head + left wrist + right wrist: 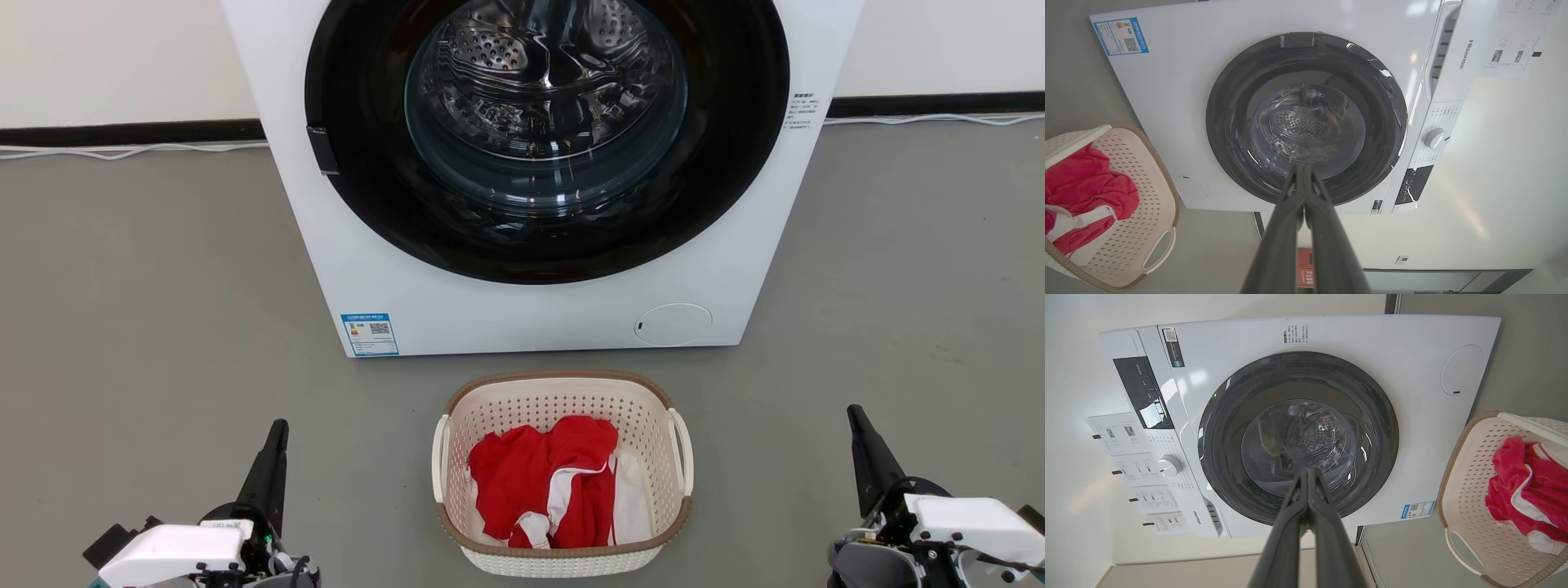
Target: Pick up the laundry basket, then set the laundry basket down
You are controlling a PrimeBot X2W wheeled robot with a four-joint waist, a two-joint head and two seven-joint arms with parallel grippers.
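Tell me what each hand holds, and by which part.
Nothing. The left hand and right hand are shut and empty, clear of the laundry basket between them.

Grey floor [131,269], white wall [106,57], dark skirting [131,132], what looks like a pale cable [188,148] along it, white front-loading washer [506,318]
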